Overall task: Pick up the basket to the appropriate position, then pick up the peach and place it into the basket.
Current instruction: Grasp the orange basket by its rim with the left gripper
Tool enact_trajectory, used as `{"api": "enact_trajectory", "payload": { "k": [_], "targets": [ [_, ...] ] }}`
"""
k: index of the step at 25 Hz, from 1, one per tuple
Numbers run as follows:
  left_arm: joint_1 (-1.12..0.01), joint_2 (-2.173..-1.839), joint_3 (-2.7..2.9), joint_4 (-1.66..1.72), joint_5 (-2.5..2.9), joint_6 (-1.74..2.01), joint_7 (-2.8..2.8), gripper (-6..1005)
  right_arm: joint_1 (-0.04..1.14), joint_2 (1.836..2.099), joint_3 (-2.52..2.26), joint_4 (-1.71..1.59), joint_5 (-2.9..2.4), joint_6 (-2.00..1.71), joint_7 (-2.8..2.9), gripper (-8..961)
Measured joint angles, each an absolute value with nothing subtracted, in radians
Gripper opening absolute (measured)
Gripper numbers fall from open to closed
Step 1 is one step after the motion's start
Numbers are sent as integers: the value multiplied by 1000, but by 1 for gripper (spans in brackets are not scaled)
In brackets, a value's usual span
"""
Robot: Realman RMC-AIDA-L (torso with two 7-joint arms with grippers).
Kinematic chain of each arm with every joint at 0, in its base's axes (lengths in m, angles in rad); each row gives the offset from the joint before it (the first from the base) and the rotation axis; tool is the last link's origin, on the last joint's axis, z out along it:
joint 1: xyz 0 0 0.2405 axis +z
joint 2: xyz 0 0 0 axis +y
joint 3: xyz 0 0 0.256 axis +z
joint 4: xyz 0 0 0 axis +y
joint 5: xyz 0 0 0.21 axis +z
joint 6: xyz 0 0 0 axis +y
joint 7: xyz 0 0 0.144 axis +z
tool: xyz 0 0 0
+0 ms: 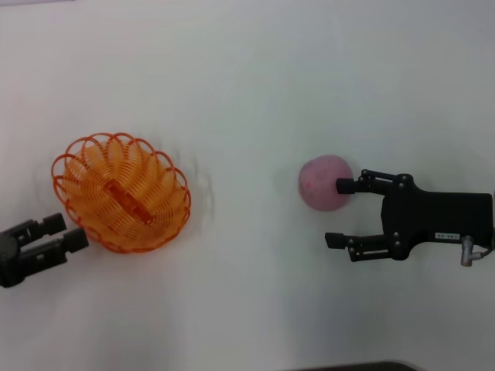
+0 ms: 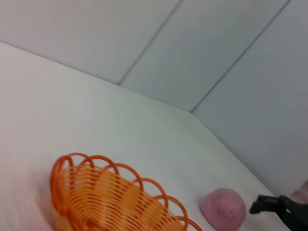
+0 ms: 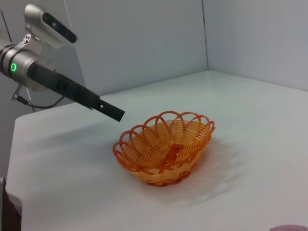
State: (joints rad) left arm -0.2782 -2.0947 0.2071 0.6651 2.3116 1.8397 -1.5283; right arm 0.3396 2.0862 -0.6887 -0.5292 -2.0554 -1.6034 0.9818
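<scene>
— Where is the basket (image 1: 121,193) found?

— It is seen resting upright on the white desk (image 1: 255,93), on the robot's left side. It is an oval orange openwork basket with a scalloped rim, and nothing is held inside it.

— And the left hand (image 1: 71,233)?

— It is placed just beside the basket's near-left rim, low over the desk. Its fingers are seen lying close together with only a narrow gap, and nothing is gripped between them. Whether the rim is touched cannot be told.

— Where is the peach (image 1: 326,182) located?

— It is set on the desk well apart from the basket, on the robot's right side. In the left wrist view it is shown beyond the basket, with a dark fingertip beside it.

— How is the right hand (image 1: 340,212) held?

— Its fingers are spread wide. The far fingertip (image 1: 344,185) is held close to the peach's right side, while the other finger is kept farther from the fruit, so the peach is not enclosed.
</scene>
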Motion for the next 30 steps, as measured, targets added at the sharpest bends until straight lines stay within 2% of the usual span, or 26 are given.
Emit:
{"api": "enact_trajectory", "payload": {
  "k": [16,30],
  "targets": [
    [-342,-2085,197,752,2318,1755,-1683,839,347,2086,-694,-527,-2056,-1602,982,929],
    [-430,-2079,439,1007,2355,1666,-1948,838,354,2086,-695,-526,-2060,-1600,995,929]
  ]
}}
